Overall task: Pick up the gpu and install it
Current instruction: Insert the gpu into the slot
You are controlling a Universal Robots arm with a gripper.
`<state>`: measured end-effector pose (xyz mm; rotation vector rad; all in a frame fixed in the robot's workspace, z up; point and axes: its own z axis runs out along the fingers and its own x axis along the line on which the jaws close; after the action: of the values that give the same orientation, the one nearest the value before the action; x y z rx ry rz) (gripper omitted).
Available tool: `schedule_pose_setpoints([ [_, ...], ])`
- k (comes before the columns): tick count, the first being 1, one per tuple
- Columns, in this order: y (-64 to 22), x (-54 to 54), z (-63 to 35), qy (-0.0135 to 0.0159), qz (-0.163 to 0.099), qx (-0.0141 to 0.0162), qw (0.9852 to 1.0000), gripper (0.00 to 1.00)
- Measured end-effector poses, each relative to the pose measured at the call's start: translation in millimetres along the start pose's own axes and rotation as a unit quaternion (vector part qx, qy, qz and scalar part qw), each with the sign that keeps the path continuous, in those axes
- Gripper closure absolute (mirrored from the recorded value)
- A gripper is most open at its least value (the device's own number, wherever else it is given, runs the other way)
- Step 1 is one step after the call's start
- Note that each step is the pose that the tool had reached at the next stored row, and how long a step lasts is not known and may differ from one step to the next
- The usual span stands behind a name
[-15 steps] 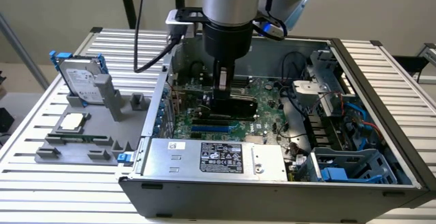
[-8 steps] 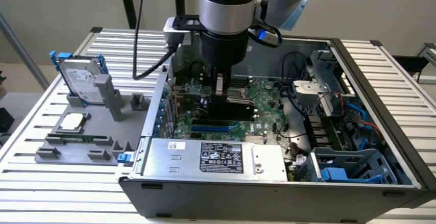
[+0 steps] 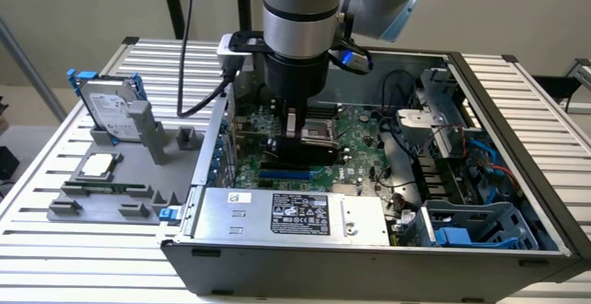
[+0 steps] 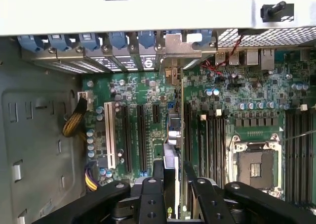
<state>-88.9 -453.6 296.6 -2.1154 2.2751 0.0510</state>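
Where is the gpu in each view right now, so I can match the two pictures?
Exterior view: the gpu sits under the tool, low over the green motherboard, near the picture's centre.
Wrist view: the gpu is seen edge-on between the tool's fingers, running toward the row of blue latches.
Shared landmark: the CPU socket, just beside the gpu in both views.

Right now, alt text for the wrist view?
Gripper shut on the gpu, held edge-on over the motherboard slots, its far end at the case rear openings. A CPU socket sits further along the board.
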Motion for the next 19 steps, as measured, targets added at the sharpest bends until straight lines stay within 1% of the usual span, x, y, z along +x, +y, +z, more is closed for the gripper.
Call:
schedule_pose_setpoints([
  [6,2.8,0.6,8.8,-0.005,0.0,-0.0004,1.0,0.73],
  [9,3.7,0.9,12.8,-0.0067,0.0,-0.0005,1.0,0.73],
  [11,3.9,1.1,14.6,-0.0071,-0.001,-0.0005,1.0,0.73],
  [16,3.8,2.8,17.1,-0.0072,-0.007,-0.0015,0.9999,0.73],
  [19,3.7,3.8,17.6,-0.007,-0.009,-0.0034,0.9999,0.73],
])
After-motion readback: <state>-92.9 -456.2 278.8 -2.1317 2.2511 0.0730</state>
